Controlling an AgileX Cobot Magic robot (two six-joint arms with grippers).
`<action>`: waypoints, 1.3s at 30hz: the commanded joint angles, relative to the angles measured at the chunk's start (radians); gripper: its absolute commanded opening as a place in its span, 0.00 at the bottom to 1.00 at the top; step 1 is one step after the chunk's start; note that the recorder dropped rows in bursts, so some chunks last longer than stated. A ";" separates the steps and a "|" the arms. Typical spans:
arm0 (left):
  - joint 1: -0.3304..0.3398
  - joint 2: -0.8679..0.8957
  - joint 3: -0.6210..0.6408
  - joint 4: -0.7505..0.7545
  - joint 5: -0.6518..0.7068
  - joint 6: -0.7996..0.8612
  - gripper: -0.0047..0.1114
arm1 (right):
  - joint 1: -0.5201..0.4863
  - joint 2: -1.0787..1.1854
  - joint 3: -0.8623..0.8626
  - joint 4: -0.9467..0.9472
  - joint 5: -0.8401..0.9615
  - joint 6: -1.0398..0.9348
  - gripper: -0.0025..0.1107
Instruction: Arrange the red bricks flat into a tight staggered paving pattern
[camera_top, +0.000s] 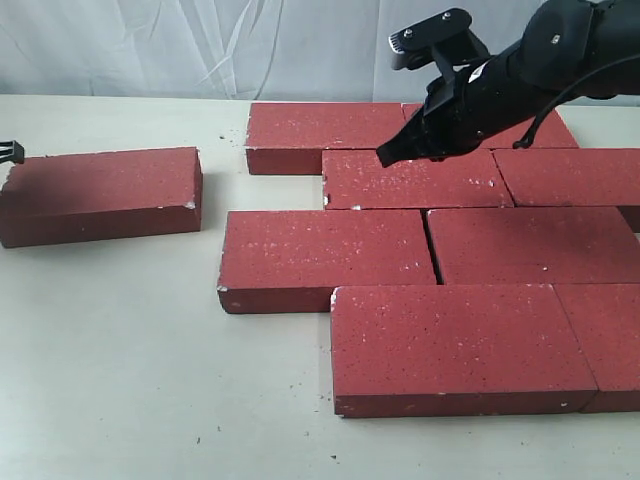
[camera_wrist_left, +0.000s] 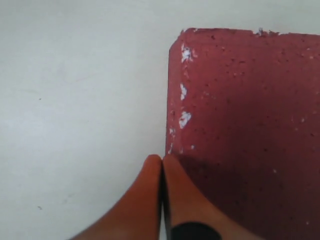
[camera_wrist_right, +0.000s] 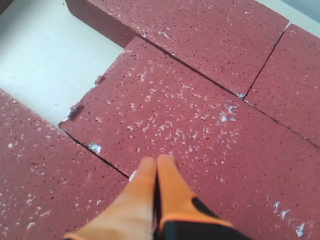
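Several dark-red bricks lie flat in staggered rows on the right of the table. One brick (camera_top: 100, 195) lies apart at the left. My right gripper (camera_top: 385, 157) is shut with nothing in it, its tip over the second-row brick (camera_top: 415, 180) (camera_wrist_right: 190, 125). My left gripper (camera_wrist_left: 161, 159) is also shut and empty. It sits at the lone brick's (camera_wrist_left: 245, 125) chipped left end; only a small black part of it (camera_top: 12, 150) shows at the exterior view's left edge.
A pale table (camera_top: 120, 380) carries everything. A gap of bare table (camera_top: 275, 192) lies left of the second-row brick. A white cloth backdrop (camera_top: 150, 45) hangs behind. Small crumbs dot the table.
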 joint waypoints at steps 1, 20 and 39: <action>-0.059 0.001 0.007 -0.019 -0.021 0.022 0.04 | -0.001 0.033 0.000 0.008 -0.056 -0.010 0.01; -0.063 -0.002 0.070 0.066 -0.231 0.005 0.04 | 0.094 0.477 -0.664 0.216 0.402 -0.128 0.01; -0.085 0.000 0.122 -0.057 -0.296 0.088 0.04 | 0.279 0.898 -1.279 -0.105 0.482 0.233 0.01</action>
